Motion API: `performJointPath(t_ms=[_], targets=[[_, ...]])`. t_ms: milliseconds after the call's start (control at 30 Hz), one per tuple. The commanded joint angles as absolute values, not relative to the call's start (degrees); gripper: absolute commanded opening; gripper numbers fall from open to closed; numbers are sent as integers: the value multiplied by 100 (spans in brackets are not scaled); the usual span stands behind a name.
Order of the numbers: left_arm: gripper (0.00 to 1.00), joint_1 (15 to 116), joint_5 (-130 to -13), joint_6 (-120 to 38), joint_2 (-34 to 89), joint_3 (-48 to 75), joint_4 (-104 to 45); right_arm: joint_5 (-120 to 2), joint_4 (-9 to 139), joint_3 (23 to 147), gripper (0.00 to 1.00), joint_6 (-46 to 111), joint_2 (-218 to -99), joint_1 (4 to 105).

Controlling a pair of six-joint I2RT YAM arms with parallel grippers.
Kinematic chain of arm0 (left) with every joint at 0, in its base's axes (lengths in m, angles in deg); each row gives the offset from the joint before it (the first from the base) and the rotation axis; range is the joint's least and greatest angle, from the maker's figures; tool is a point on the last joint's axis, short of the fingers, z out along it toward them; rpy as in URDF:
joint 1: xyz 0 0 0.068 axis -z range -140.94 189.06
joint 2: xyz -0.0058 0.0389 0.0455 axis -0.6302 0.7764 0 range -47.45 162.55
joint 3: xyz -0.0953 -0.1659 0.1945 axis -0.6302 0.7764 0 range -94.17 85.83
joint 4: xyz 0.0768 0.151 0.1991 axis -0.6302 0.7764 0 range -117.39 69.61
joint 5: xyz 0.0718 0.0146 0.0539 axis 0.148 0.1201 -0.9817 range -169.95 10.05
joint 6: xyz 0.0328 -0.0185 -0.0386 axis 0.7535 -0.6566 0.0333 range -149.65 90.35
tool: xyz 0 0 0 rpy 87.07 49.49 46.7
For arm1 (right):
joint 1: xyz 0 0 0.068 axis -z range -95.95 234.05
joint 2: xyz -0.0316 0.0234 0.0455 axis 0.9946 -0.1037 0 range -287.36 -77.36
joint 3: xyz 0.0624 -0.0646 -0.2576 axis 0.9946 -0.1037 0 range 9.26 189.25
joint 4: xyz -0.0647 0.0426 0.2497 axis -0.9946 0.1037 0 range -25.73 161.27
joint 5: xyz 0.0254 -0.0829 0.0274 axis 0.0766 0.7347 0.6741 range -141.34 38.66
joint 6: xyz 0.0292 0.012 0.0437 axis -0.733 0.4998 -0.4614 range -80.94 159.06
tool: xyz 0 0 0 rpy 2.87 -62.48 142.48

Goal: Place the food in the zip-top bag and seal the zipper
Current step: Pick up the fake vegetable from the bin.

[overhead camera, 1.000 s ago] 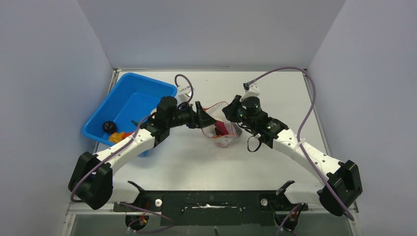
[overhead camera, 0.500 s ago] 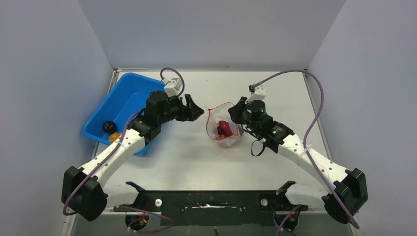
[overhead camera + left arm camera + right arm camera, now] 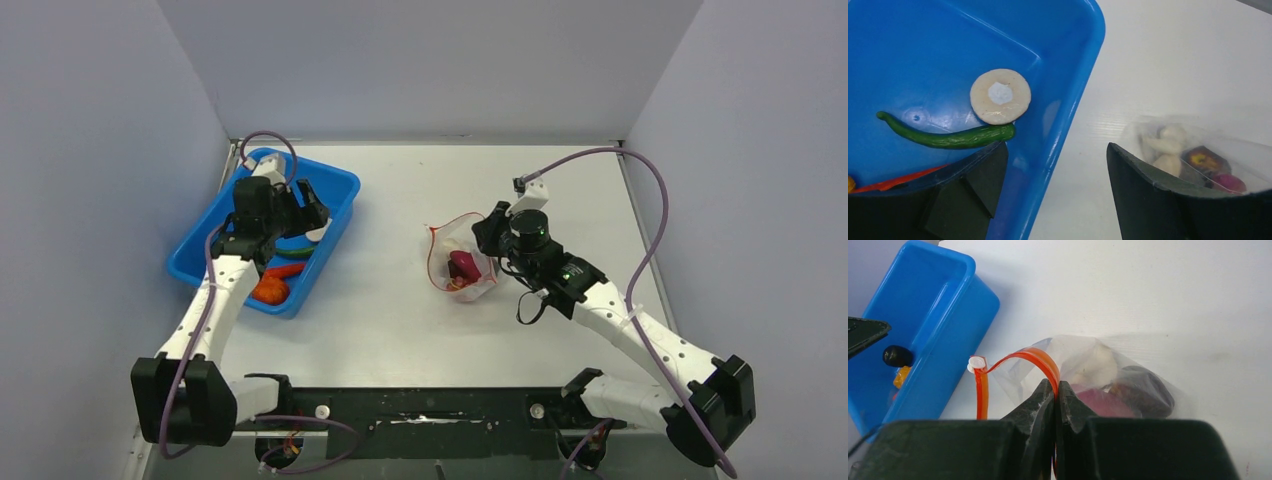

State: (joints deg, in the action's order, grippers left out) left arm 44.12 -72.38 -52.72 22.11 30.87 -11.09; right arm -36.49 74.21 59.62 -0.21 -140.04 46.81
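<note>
Spread wide and empty over the blue bin (image 3: 1087, 65), the left gripper (image 3: 1056, 152) does not yet straddle the green pepper (image 3: 948, 136) inside it squarely, while the right gripper (image 3: 1055, 389), pinched on the zipper (image 3: 1040, 360), props the zip-top bag (image 3: 1010, 380) open well right of the bin.

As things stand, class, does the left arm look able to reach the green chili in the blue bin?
Probably yes: its open fingers hang close above the green chili, which lies exposed in the blue bin.

Bright and even, lit softly from above; faint shadows only; small glare spots on blue bin (image 3: 923, 50) at left; fingers (image 3: 1158, 200) blurred along lower edge
</note>
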Motion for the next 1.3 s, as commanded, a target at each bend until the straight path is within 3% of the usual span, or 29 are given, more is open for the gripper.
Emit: performJointPath(t_ms=[0,133,367,867,1067,1267], targets=[[71,4241,-6792,-4860,2185,3104,-1146,-3472,7157,6023,0,182,-13769,4776],[69,4240,-6174,-4644,2369,3157,-1288,-3489,7148,6023,0,192,-13739,4809],[63,4240,-6237,-4520,2733,3186,-1221,-3534,7102,5971,0,110,-13749,4828],[29,4240,-5742,-5544,3334,3343,-2378,-3528,7052,5931,0,100,-13733,4870],[19,4232,-6077,-5918,3811,2953,-2646,-3486,7129,5978,0,109,-13720,4895],[19,4108,-6710,-6193,4202,2677,-2875,-3468,7228,6190,0,116,-13843,4911]])
